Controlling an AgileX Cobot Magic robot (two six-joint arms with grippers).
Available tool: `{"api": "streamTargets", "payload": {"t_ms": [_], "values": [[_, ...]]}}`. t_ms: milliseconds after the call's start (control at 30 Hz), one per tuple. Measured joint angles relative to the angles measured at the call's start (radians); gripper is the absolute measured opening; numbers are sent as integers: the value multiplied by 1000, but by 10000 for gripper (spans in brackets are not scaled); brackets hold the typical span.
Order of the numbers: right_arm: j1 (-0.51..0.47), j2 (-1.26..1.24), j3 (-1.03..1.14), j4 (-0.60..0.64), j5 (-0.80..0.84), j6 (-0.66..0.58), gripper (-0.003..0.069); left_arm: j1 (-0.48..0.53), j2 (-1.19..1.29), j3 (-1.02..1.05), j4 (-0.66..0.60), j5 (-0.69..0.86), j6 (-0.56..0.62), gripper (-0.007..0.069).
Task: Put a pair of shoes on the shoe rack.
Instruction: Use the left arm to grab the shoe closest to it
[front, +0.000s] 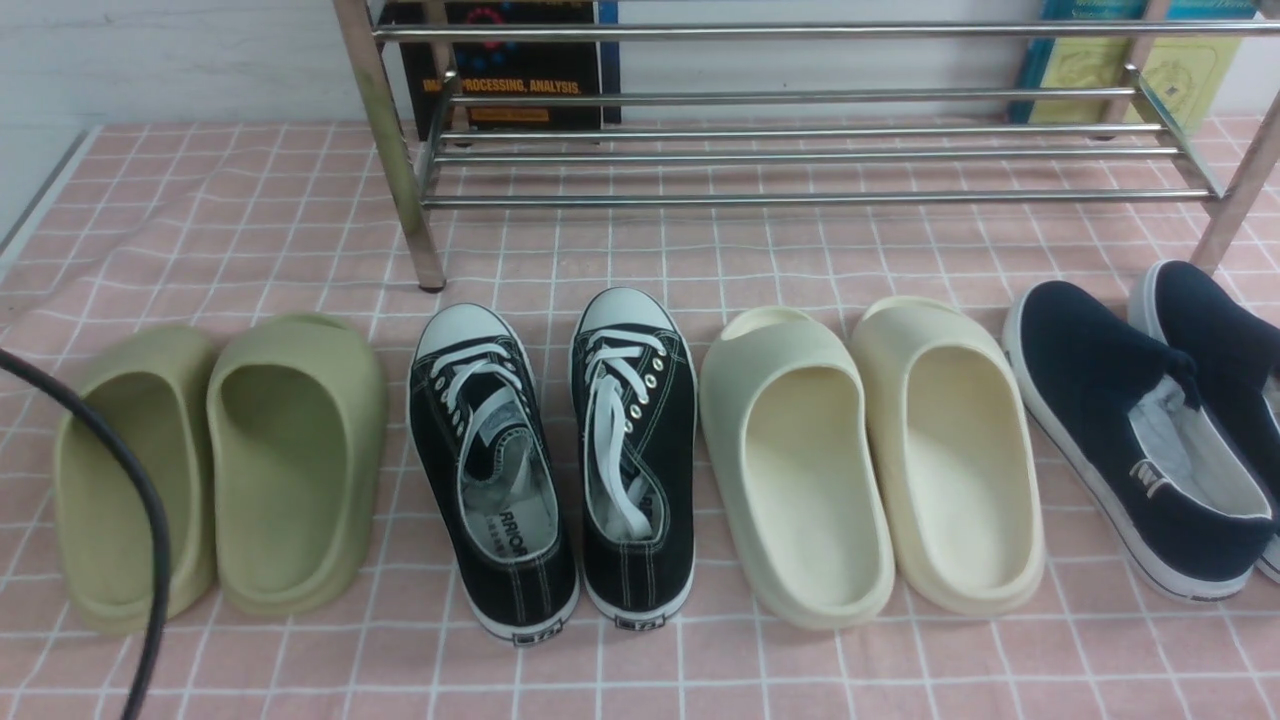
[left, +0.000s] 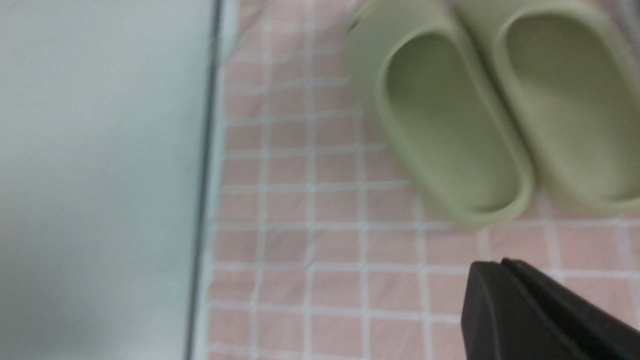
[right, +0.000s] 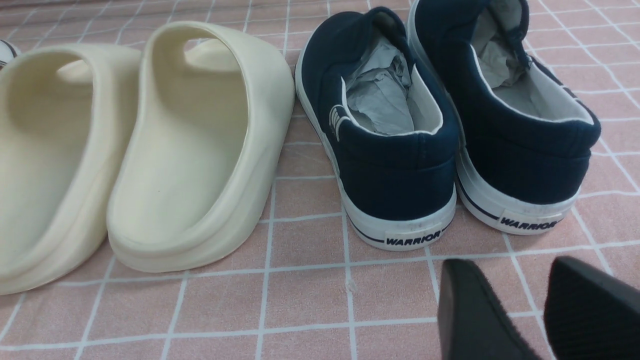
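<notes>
A pink checked cloth covers the tabletop (front: 250, 220), and four pairs of footwear stand on it in a row, heels toward the robot. At the far left a black cable (front: 158, 560) curves across a pair of green slides (front: 290, 460). The left wrist view is blurred, but the left jaws look pressed together with nothing between them, hanging over bare cloth near the heel of the outer green slide.

Next come the black sneakers (front: 635, 560), side by side and upright, white laces loose, toe caps pointing at the shoe rack (front: 800, 198). They stand on the cloth just in front of the rack's left post, not on any of its bars. Beside them sit cream slides (front: 800, 470), then navy slip-ons (front: 1110, 400) stuffed with paper, near the rack's right post. The right jaws are parted with a clear gap, holding nothing, low behind the slip-ons' heels. The rack's bars carry no shoes.
</notes>
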Motion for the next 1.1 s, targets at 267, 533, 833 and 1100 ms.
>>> {"api": "streamTargets", "payload": {"t_ms": [267, 533, 833, 1100], "values": [[0, 0, 0, 0, 0, 0, 239, -179, 270, -155, -215, 81, -63, 2], [0, 0, 0, 0, 0, 0, 239, -431, 583, -175, -197, -40, -276, 55], [0, 0, 0, 0, 0, 0, 239, -459, 772, -236, -246, -153, -462, 429], [0, 0, 0, 0, 0, 0, 239, -459, 936, -239, -261, -270, -537, 546]]}}
